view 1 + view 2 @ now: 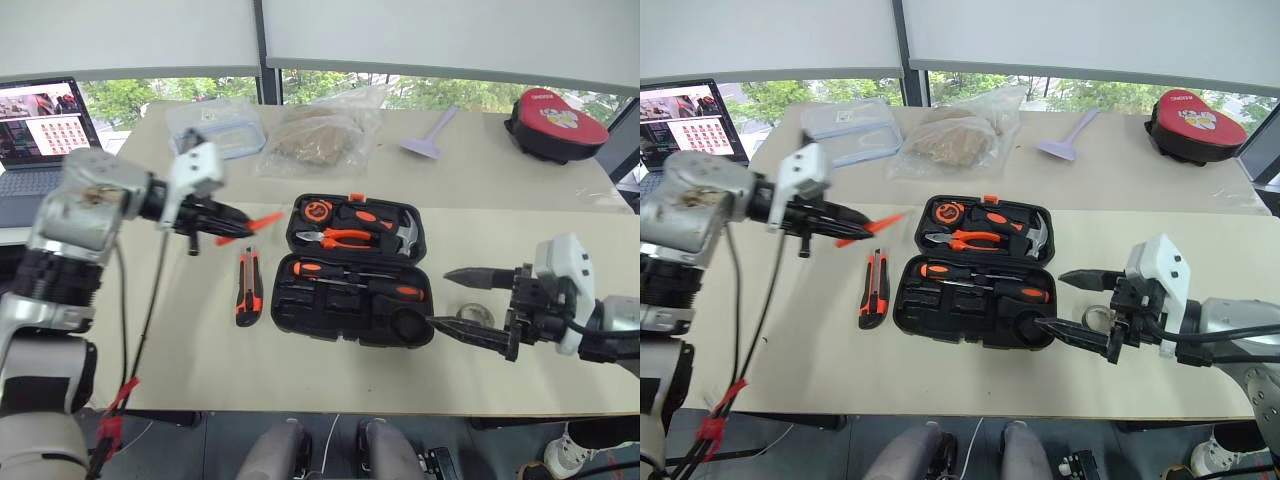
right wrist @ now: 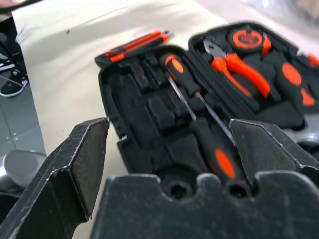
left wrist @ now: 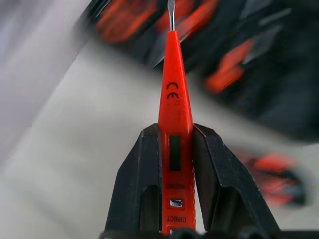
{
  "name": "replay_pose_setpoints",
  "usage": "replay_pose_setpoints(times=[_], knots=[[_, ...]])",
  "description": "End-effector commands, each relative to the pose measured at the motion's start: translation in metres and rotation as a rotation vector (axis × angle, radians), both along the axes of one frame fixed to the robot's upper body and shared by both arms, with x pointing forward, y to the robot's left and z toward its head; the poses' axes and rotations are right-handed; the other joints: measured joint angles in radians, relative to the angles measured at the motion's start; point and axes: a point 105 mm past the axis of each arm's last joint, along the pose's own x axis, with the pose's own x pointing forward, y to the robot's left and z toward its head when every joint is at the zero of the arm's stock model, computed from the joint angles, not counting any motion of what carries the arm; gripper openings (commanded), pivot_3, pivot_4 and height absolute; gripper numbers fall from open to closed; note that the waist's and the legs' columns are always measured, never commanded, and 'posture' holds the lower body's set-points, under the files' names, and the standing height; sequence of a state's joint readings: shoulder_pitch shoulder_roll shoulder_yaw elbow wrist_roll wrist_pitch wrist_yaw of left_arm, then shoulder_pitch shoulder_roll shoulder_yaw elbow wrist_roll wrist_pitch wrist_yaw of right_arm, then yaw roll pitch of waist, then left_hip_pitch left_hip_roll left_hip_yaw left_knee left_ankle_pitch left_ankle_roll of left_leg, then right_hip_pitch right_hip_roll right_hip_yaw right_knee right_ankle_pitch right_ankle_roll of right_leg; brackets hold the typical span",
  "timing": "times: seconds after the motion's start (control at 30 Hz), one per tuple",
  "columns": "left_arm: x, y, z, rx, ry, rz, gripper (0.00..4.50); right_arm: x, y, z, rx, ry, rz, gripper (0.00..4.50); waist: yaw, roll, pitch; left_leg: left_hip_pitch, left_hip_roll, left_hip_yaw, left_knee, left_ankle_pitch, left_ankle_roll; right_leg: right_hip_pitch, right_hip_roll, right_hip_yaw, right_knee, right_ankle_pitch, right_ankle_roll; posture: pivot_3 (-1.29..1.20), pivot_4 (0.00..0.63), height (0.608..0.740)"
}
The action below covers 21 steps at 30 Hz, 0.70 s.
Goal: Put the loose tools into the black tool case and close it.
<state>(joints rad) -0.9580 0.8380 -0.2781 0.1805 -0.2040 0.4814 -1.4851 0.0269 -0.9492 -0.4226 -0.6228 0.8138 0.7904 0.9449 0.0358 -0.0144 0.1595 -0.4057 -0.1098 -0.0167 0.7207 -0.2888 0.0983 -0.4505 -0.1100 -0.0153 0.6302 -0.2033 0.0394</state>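
left end effector (image 3: 177, 164) is clenched on the slim all-orange plastic screwdriver (image 3: 174, 99), its two black fingers (image 3: 137, 184) pinching the flat rear of the handle while the thin steel tip points out ahead, held in the air just left of the open black moulded plastic tool case (image 1: 355, 270). the tool looks light and stiff, but its smooth tapered body could slip or swivel in the pinch, so the present hold on the wider rear part seems the sensible place. printed on the handle are a "ce" mark and, near the butt, the word "direct"; the rest of that line is hidden.

right end effector (image 1: 478, 303) stands released, fingers spread wide, hovering just right of the case's front corner. the small grey tape roll (image 1: 472, 316) lies on the beige bench (image 1: 200, 370) between those fingers; it looks light and rigid, best taken across its rim.

inside the case two black-and-orange-handled screwdrivers (image 1: 360, 280) already lie in the front half. the black-and-orange utility knife (image 1: 248, 287) rests on the bench just left of the case; it looks stiff and a bit heavier, best gripped across its middle. the case itself is hard shelled, its lid likely needing a push near the small orange latch (image 1: 356, 197).
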Motion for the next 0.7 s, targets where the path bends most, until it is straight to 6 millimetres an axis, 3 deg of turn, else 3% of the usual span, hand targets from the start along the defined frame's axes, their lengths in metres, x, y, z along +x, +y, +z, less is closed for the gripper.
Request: replay_pose_setpoints(times=[0.03,0.2,0.37,0.7], knots=[[-0.009,-0.031,-0.017,0.093,0.014,-0.155,0.43,-0.004,0.001,0.008,-0.011,-0.044,0.004,4.50,-0.001,0.000,0.000,0.000,0.000,0.000,0.000,0.000,0.000,0.000,0.000,0.000,0.000,0.000,0.000,0.00,0.150,0.722],[-0.006,-0.056,-0.047,0.192,0.046,-0.185,0.43,-0.001,0.002,0.007,-0.014,-0.067,-0.018,4.50,-0.009,0.000,0.000,0.000,0.002,0.001,0.000,0.001,0.000,-0.002,0.002,0.002,0.002,0.000,-0.001,0.00,0.150,0.722],[0.005,-0.074,-0.063,0.212,0.062,-0.119,0.43,-0.003,0.005,0.006,-0.014,-0.069,-0.015,4.50,-0.008,0.000,0.000,-0.001,0.002,0.001,0.000,0.001,0.000,-0.002,0.002,0.002,0.002,0.000,0.000,0.00,0.150,0.722],[0.009,-0.082,-0.087,0.291,0.068,-0.115,0.43,0.002,0.004,0.006,-0.003,-0.088,-0.036,4.50,0.003,0.000,0.000,0.000,0.002,0.001,0.001,0.001,0.000,-0.001,0.001,0.002,0.002,0.000,0.000,0.00,0.150,0.722]])
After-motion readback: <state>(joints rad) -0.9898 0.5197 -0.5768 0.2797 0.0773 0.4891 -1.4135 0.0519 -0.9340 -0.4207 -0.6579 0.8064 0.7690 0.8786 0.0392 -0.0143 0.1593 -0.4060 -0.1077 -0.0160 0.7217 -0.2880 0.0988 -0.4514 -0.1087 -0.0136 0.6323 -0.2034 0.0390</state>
